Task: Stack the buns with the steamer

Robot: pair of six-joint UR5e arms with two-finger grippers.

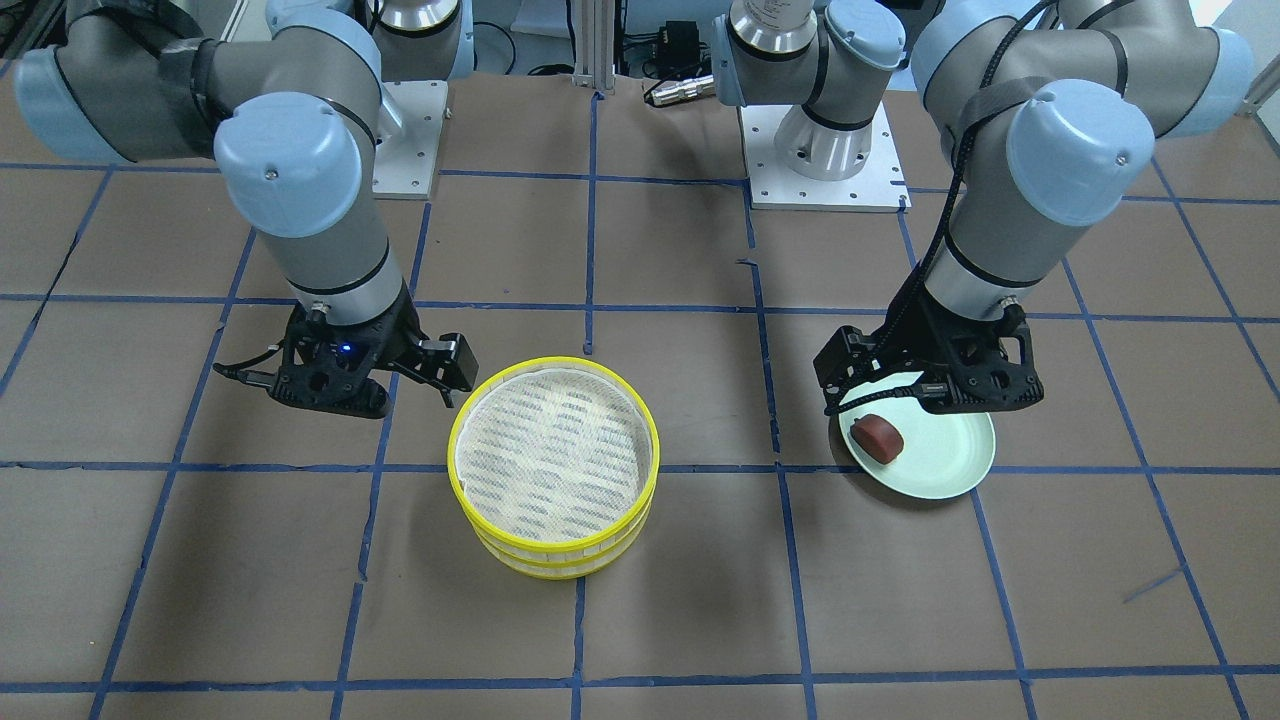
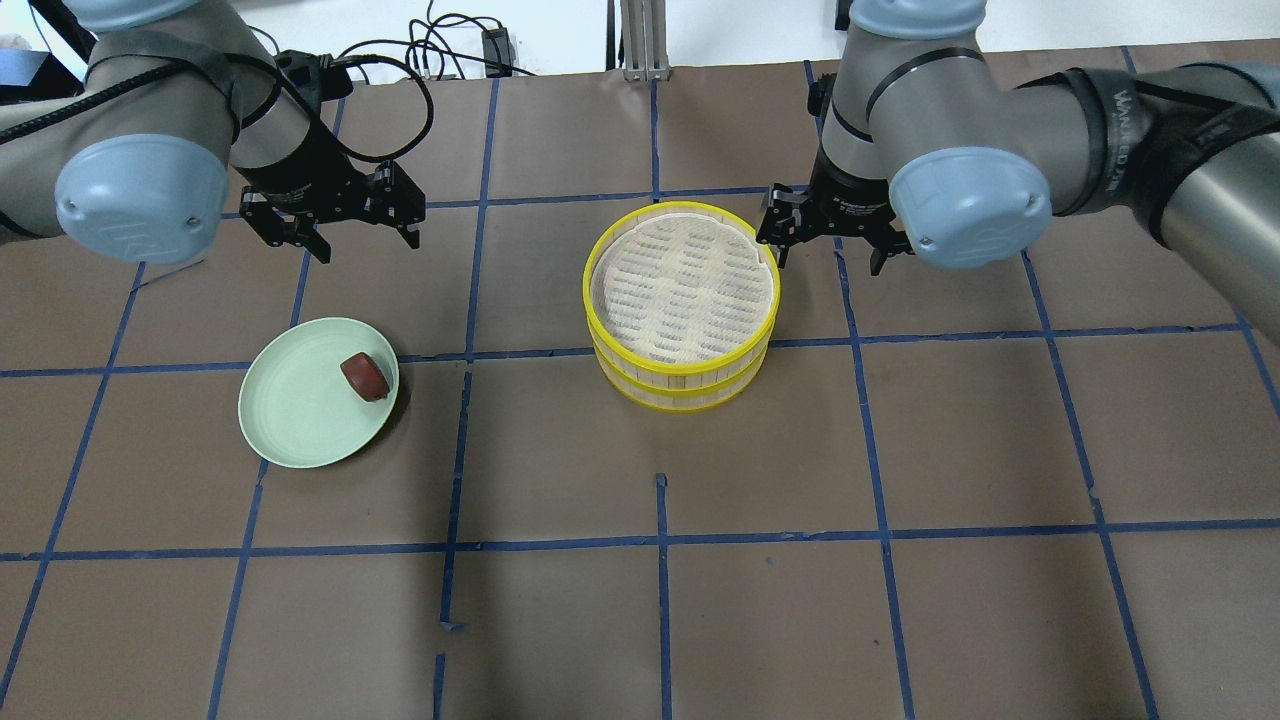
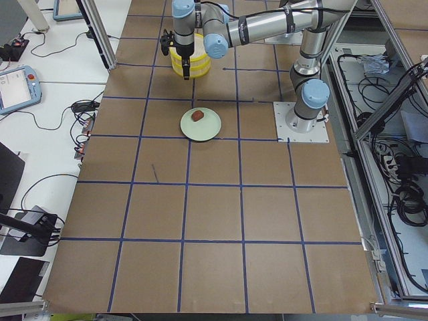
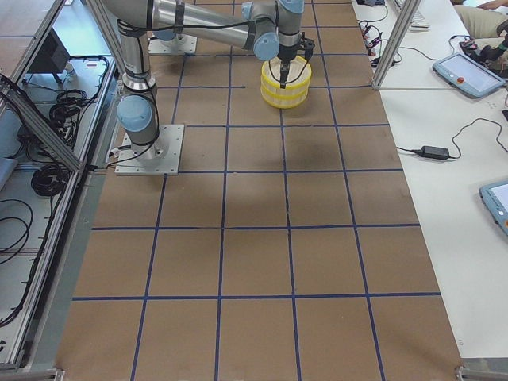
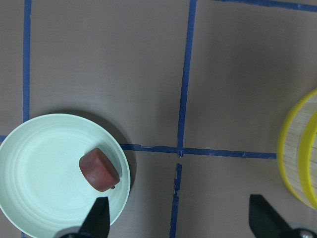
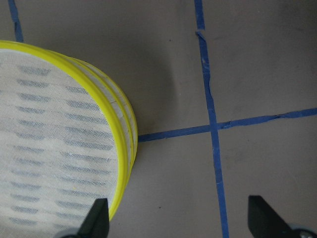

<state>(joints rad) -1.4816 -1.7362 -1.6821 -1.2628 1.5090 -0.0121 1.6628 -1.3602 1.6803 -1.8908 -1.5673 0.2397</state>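
Red bun sits on plate mid-left of overhead view, just below L hand (wide open, empty), far nearer than R hand, also open & empty beside stacked steamer at centre; white bun unseen, prob. inside.

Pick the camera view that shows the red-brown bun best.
The left wrist view: the red-brown bun appears large and unblocked on the green plate. Overhead and front-facing views show it smaller; the left side view shows a speck; the right side and right wrist views miss it.
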